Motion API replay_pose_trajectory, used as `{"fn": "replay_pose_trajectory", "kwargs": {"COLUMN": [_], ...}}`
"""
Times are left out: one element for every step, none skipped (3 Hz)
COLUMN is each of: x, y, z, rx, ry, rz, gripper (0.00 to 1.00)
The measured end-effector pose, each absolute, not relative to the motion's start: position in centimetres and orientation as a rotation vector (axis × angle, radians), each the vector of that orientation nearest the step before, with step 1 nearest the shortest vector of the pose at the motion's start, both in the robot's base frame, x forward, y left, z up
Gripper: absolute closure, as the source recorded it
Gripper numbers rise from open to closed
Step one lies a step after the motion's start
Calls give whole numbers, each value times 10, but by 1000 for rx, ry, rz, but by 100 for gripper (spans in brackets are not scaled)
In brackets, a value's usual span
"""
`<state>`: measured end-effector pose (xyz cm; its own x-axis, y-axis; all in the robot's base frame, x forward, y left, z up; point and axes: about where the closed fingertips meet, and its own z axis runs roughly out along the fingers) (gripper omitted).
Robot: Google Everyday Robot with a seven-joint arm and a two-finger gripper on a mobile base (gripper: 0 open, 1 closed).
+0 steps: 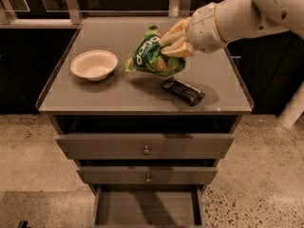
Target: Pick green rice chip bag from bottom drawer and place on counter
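Step in hand: the placing, by the look of it. The green rice chip bag (151,57) is out of the bottom drawer (147,207), held over the desk (95,98) and not yet let go.
Hand: the hand (174,43) is at the back right of the desk, reaching in from the right on the arm (247,15), fingers (176,32) starting to open at the bag's upper right edge.
Bag relative to hand: hangs down and to the left of the fingers, tilted, label facing the camera. Lower edge low over the desk with a shadow beneath it. Cannot tell whether it touches the surface.
Neighbours: bowl (94,64) to the left, apart from the bag. Black bar wrapper (183,90) just in front and to the right, near the bag's lower edge.
Bottom drawer: pulled open, plain grey inside, nothing seen in the visible part.
Next move calls for: spreading the fingers further to let the bag drop onto the bare desk between bowl and wrapper, then lifting away.
Risk: crinkly bag likely to tip or slide on release. Could land on the wrapper if set down too far forward.
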<state>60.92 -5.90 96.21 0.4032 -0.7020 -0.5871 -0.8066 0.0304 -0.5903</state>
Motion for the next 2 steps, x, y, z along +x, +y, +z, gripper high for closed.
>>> {"fn": "replay_pose_trajectory", "kwargs": {"x": [609, 609], "y": [-59, -59], "z": [962, 962], "rx": [-1702, -1702], "ry": [1332, 1332], "rz": [137, 137], "gripper": [58, 34]}}
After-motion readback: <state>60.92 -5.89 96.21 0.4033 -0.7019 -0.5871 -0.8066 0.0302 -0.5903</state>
